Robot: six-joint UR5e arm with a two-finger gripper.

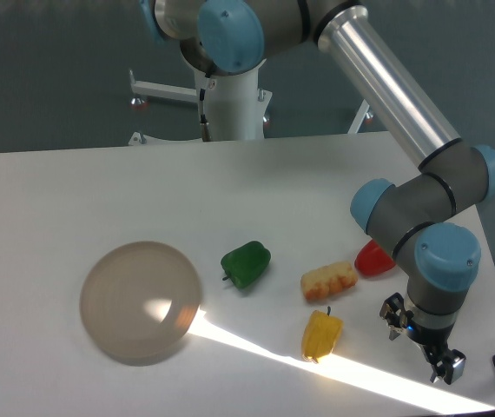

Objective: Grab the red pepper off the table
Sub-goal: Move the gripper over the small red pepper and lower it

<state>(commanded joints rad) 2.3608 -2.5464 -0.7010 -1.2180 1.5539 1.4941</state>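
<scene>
Three peppers on desk (74, 182). Red pepper (372, 259) far right, half hidden behind arm's wrist. Gripper (423, 346) nearer, its fingers spread, empty. Risk: bread roll (329, 281) beside target could get knocked during approach.

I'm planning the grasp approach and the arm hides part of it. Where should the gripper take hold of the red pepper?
Probably across the rounded body of the red pepper, coming from above. Only its left part shows, the rest being hidden behind the arm's wrist. The gripper hangs nearer the camera, so it would have to move back. The bread roll lies close on one side.
</scene>
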